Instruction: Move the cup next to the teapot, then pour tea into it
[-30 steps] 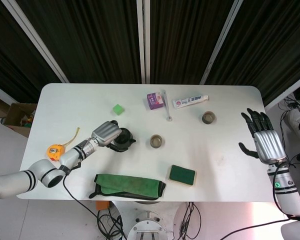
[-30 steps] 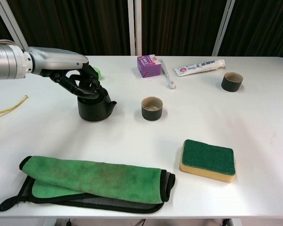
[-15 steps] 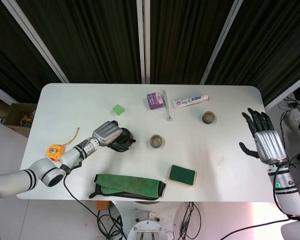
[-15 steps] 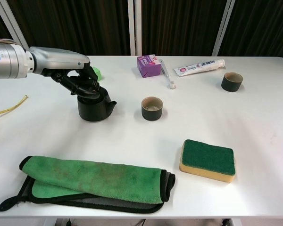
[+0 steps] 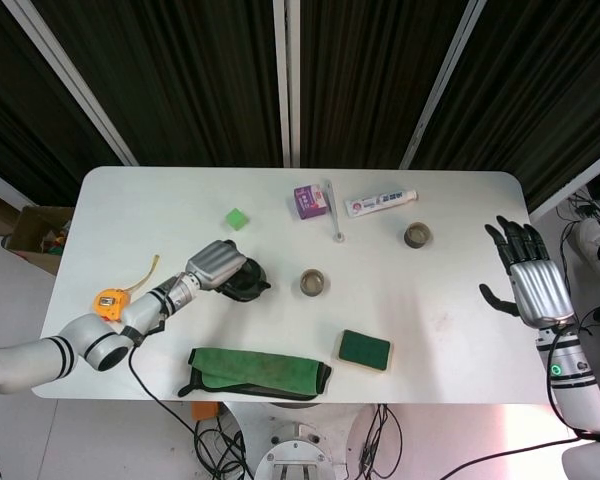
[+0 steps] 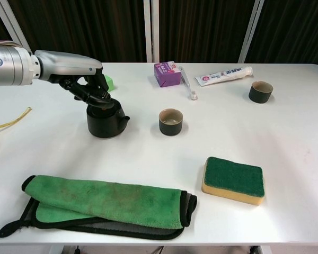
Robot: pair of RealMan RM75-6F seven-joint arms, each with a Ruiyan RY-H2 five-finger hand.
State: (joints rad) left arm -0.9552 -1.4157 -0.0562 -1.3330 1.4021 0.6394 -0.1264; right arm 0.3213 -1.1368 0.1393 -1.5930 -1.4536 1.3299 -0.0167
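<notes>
The black teapot (image 6: 105, 123) (image 5: 248, 284) stands on the white table (image 6: 148, 159), spout toward the right. My left hand (image 6: 87, 84) (image 5: 216, 265) reaches over it from the left and grips its top with curled fingers. A dark cup (image 6: 170, 121) (image 5: 314, 283) with a tan inside stands upright a short way right of the teapot. A second dark cup (image 6: 260, 91) (image 5: 416, 235) stands at the far right. My right hand (image 5: 528, 285) hovers open off the table's right edge, fingers spread, seen only in the head view.
A folded green cloth (image 6: 106, 200) lies at the front left and a green-and-yellow sponge (image 6: 233, 179) at the front right. A purple box (image 6: 167, 73), a toothbrush (image 6: 188, 84) and a toothpaste tube (image 6: 224, 75) lie at the back. A green block (image 5: 237, 218) and a yellow tape measure (image 5: 111, 299) are at the left.
My left hand's fingers have shifted on the teapot's top and closed tighter; the teapot has moved slightly left. The right hand and both cups have stayed put.
</notes>
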